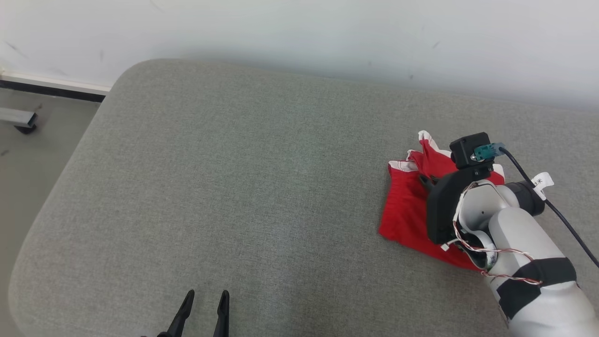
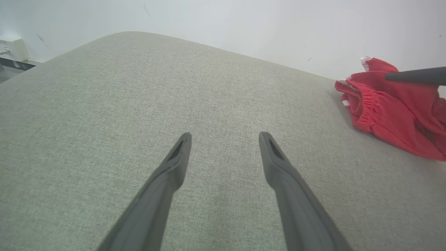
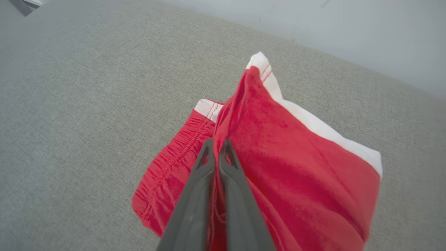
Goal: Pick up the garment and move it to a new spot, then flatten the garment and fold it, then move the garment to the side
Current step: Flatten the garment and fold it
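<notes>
The garment (image 1: 406, 206) is a pair of red shorts with white trim and an elastic waistband, crumpled at the right of the grey cushion (image 1: 234, 187). My right gripper (image 3: 217, 143) is shut on a raised fold of the garment (image 3: 278, 153), pinching the red cloth between its tips. In the head view the right wrist (image 1: 456, 196) hangs over the shorts and hides all but the tips of its fingers. My left gripper (image 1: 206, 296) stands open near the cushion's front edge, far left of the shorts. The left wrist view shows the left gripper (image 2: 224, 136) with bare fabric between its fingers and the garment (image 2: 386, 111) at the right.
A white wall (image 1: 327, 32) runs behind the cushion. The cushion's rounded left edge drops to a grey floor (image 1: 28, 154) with a dark baseboard and a small metal bracket (image 1: 18, 120). A black cable (image 1: 552, 206) trails from the right wrist.
</notes>
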Motion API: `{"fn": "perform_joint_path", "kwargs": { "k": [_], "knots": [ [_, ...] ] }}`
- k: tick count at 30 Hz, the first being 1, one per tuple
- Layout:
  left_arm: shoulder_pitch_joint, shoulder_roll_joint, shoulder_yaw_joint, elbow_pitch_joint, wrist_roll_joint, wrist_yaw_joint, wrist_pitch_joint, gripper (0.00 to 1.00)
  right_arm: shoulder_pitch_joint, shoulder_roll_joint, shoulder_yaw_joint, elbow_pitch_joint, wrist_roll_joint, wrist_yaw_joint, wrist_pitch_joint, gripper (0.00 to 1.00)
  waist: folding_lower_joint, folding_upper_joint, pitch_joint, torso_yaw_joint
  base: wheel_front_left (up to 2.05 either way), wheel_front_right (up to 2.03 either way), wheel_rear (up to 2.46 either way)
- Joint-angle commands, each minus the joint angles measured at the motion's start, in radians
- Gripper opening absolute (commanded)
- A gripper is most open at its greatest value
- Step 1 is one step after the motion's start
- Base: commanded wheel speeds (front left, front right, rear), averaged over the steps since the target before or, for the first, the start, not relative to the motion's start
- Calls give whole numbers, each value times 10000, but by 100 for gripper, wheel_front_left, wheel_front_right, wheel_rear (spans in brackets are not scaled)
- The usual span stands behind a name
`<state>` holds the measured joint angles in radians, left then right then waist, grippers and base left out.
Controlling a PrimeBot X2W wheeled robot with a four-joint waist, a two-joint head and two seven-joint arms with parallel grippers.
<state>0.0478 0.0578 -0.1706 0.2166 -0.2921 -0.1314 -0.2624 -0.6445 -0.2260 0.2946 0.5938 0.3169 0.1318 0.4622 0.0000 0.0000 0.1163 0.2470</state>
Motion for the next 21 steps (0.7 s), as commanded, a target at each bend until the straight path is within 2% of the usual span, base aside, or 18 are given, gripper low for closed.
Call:
{"fn": "perform_joint_path", "kwargs": {
  "k": [1,8,20,21],
  "knots": [
    [128,-18,-5,-7,-19,18,-28,100,-129,84,26,8,113,-30,-104,0,0,0,12,34,0,0,0],
    [67,-39,-42,16,-69,18,-29,100,-445,389,219,563,292,-30,-381,0,0,0,126,192,0,0,0],
    [-55,-70,18,-101,-102,16,-29,100,-604,517,638,1440,413,-30,-633,0,0,0,219,405,0,0,0],
    [-54,-73,34,-103,-91,18,-29,100,-599,535,703,1475,443,-30,-634,22,0,0,201,402,0,0,0]
  ]
}}
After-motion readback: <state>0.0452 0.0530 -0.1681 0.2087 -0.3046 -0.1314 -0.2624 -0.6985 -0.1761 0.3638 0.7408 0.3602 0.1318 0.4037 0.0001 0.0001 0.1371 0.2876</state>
